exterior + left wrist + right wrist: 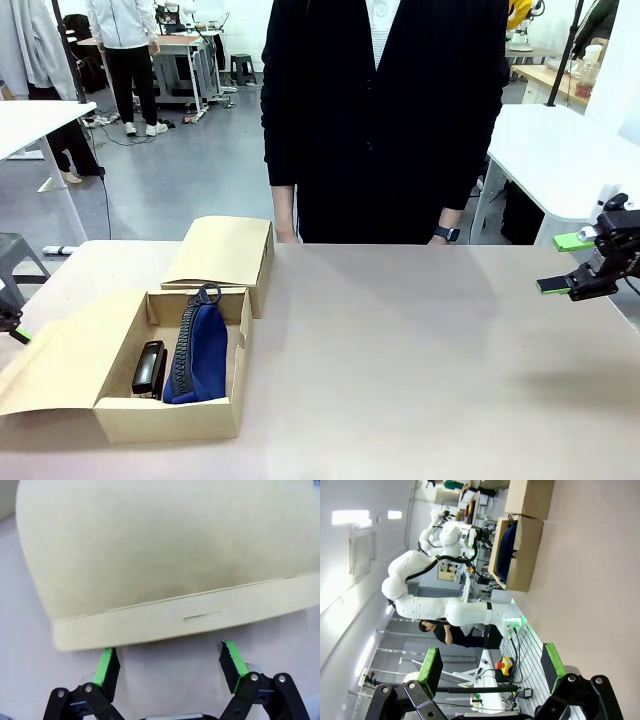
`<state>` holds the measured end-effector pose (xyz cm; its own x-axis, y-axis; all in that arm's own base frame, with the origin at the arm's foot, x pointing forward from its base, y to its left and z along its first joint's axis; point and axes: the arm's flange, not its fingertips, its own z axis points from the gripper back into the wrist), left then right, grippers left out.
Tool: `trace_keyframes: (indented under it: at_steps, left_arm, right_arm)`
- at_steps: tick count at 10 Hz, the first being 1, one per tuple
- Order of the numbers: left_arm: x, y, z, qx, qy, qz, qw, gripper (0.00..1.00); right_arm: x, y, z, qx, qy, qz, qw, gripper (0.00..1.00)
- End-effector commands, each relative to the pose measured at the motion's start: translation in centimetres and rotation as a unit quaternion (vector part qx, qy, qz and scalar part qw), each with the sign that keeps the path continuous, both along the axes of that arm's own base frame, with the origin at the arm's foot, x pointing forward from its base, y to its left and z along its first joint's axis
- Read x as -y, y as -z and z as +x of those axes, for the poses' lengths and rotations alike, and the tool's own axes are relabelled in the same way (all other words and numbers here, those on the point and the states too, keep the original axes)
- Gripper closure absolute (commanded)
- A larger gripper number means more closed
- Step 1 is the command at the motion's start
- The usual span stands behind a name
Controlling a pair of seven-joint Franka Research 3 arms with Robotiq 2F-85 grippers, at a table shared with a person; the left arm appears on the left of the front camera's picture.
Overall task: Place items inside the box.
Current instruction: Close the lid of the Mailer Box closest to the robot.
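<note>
Nearest me, the box [170, 420] holds the stapler [149, 368] left of the navy pouch [200, 352]. I see both end effectors spread and empty: left [170, 667] near the flap [165, 555], right [575, 265] over the bench [420, 350] at far right.

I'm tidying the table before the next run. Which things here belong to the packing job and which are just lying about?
Job:
- box, open
- navy pouch, in the box
- stapler, in the box beside the pouch
- box flap, just ahead of the open left gripper

Lying about:
- second, closed box, behind the open one
- right gripper, open, holding nothing
</note>
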<state>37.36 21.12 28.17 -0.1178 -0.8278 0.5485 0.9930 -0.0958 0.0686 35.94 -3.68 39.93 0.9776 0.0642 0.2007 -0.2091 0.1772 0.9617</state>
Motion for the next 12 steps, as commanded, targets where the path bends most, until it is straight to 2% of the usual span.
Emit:
trace_keyframes:
  at_steps: [1,3,8,10,12]
  left_arm:
    - [-2.7,2.2,-1.2,0.024,-0.007,0.003,1.0,0.0]
    - [-3.4,2.0,-1.4,0.035,-0.02,-0.004,0.999,0.0]
    - [-0.7,3.0,-0.5,0.017,-0.02,-0.09,0.996,0.0]
    - [-0.3,2.1,-0.1,0.02,-0.037,-0.151,0.988,0.0]
    - [-0.7,0.9,0.1,0.018,-0.06,-0.243,0.968,0.0]
  right_arm:
    - [0.1,-0.4,0.1,0.001,0.003,0.01,1.0,0.0]
    - [0.1,-0.4,0.1,0.001,0.003,0.01,1.0,0.0]
    - [0.1,-0.4,0.1,0.001,0.003,0.01,1.0,0.0]
    - [0.1,-0.4,0.1,0.001,0.003,0.01,1.0,0.0]
    - [0.1,-0.4,0.1,0.001,0.003,0.01,1.0,0.0]
